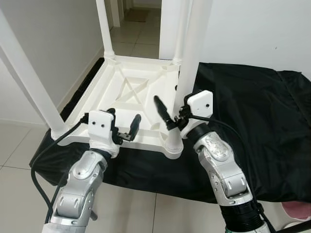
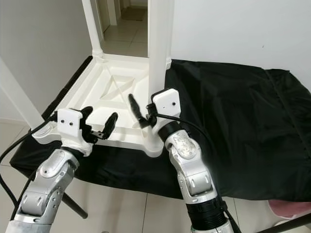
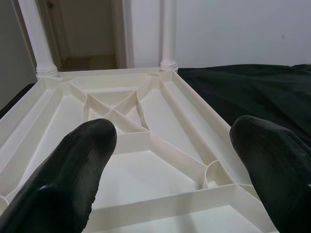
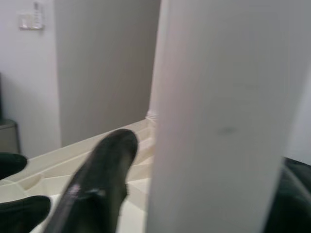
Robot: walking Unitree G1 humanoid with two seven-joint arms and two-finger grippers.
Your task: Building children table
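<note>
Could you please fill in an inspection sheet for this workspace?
Surface: black cloth draped over a raised support.
Job's things: white table upside down on the cloth, four legs standing up.
Clutter: nothing seen.
Grippers: left gripper open above the table's near edge; right gripper open around the near right leg.
Cables: black cable looping off the left wrist.
Surroundings: tiled floor, white walls, doorway behind.

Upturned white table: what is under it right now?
The upturned white table rests on a black cloth covering a raised surface, with tiled floor below the edge. What the cloth covers cannot be seen.
</note>
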